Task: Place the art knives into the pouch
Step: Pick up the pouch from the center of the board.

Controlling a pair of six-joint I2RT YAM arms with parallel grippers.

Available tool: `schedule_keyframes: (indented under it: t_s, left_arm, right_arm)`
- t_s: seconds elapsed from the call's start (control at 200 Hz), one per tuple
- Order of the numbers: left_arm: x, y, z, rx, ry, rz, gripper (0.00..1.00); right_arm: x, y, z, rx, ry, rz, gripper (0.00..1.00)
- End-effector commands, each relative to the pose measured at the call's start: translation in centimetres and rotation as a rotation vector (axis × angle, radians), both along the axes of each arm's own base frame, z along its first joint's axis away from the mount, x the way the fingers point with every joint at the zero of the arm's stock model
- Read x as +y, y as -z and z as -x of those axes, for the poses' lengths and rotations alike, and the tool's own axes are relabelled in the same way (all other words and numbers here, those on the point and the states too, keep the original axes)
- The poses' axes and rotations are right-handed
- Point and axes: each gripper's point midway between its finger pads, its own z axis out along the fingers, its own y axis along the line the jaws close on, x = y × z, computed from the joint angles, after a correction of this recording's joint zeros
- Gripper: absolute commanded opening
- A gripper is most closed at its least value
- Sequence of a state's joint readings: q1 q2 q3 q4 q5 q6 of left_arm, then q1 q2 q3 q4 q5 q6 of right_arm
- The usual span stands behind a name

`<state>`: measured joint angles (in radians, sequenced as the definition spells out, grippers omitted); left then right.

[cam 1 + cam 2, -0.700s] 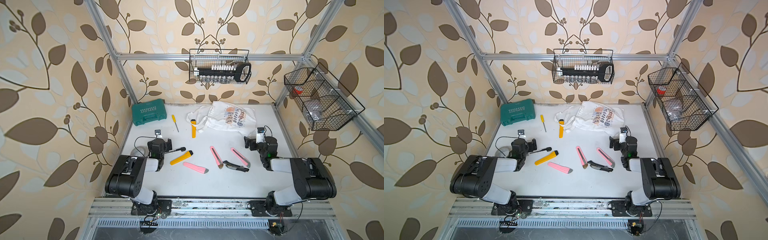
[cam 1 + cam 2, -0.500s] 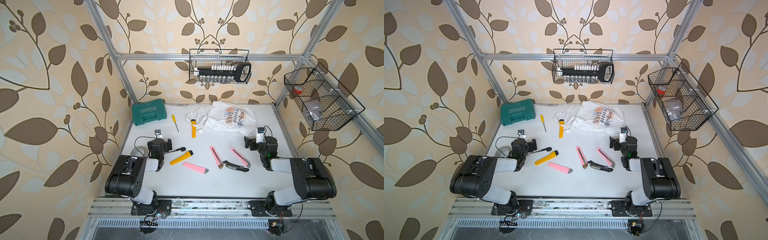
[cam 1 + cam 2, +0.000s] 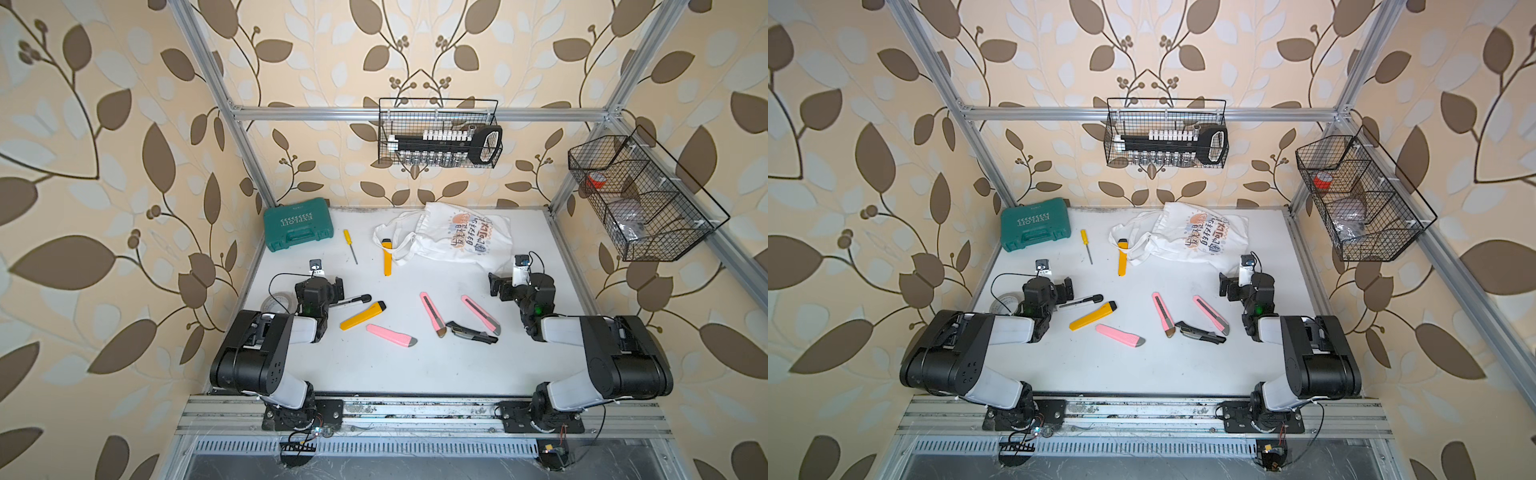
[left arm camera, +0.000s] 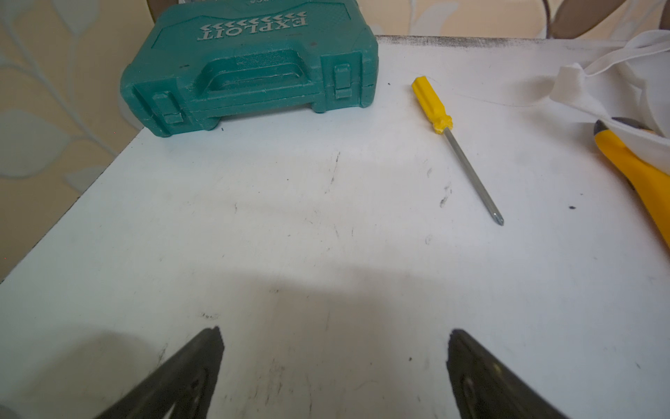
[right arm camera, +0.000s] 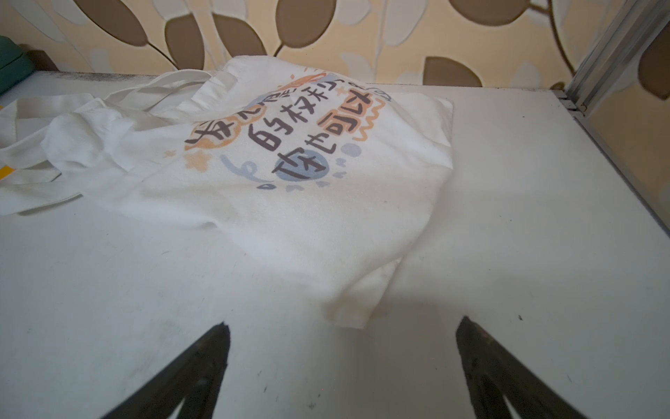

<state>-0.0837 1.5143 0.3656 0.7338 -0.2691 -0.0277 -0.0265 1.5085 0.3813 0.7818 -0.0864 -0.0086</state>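
The pouch (image 3: 457,237) (image 3: 1200,237), a white cloth tote with its printed face up, lies at the back of the white table, and its handles trail to the left. Several art knives lie loose: a yellow one (image 3: 387,259) partly under a handle, another yellow one (image 3: 362,316), pink ones (image 3: 391,336) (image 3: 432,313) (image 3: 480,314) and a black one (image 3: 471,332). My left gripper (image 3: 319,284) (image 4: 335,333) rests low at the left, open and empty. My right gripper (image 3: 521,282) (image 5: 342,326) is open and empty just short of the pouch's (image 5: 290,163) near corner.
A green tool case (image 3: 298,224) (image 4: 250,69) stands at the back left, with a yellow screwdriver (image 3: 350,245) (image 4: 453,145) beside it. A tape roll (image 3: 277,302) and another black art knife lie by my left arm. Wire baskets hang on the back wall (image 3: 440,137) and the right frame (image 3: 640,203).
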Motion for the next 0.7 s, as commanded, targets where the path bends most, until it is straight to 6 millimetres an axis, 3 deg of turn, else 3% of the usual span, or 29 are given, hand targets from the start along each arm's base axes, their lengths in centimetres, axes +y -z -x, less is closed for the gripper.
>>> schedule_keyframes:
  t_s: [0.0,0.03,0.095,0.155,0.22,0.285,0.325,0.425,0.515,0.53,0.58,0.695]
  left_arm:
    - [0.0,-1.4,-1.0,-0.047,0.002,0.008,0.99]
    - [0.0,-1.6,-0.9,-0.053,-0.001,0.008,0.99]
    - [-0.1,-1.6,-0.8,-0.055,0.002,0.005,0.99]
    - [-0.2,-1.7,-0.9,-0.059,0.000,-0.001,0.99]
    - [-0.1,-2.0,-0.9,-0.068,-0.007,-0.012,0.99]
    - [0.4,-2.8,-1.4,-0.047,-0.041,-0.016,0.99]
    - [0.8,-2.6,-1.9,0.058,-0.062,-0.035,0.96]
    - [0.3,-5.0,-3.5,0.108,-0.054,-0.049,0.91]
    - [-0.5,-7.3,-4.2,0.102,-0.033,-0.033,0.93]
    - [-0.6,-8.8,-4.3,0.078,-0.037,-0.021,0.93]
    - [-1.3,-10.2,-4.6,0.076,-0.028,0.036,0.93]
    - [-2.8,-11.6,-4.7,0.132,-0.055,0.180,0.92]
  right_arm:
    - [0.0,-0.5,-0.4,-0.014,0.007,0.005,1.00]
    - [-0.7,-1.1,-0.6,-0.029,0.048,0.010,1.00]
    - [-1.9,-1.9,-1.2,0.121,0.119,0.021,1.00]
    - [-3.0,-4.3,-2.7,0.174,0.189,0.030,1.00]
    - [-2.0,-8.2,-4.0,0.123,0.165,0.050,1.00]
    - [0.3,-12.0,-4.6,0.041,0.146,0.090,1.00]
    - [1.7,-13.8,-4.7,0.021,0.138,0.077,1.00]
    - [6.6,-15.8,-4.7,0.004,0.069,0.057,1.00]
    - [12.3,-15.5,-4.5,0.027,-0.045,0.146,1.00]
    - [13.3,-15.4,-4.4,0.033,-0.070,0.163,1.00]
    - [16.4,-14.5,-4.2,0.067,-0.144,0.212,1.00]
    - [22.2,-11.6,-3.6,0.125,-0.277,0.315,1.00]
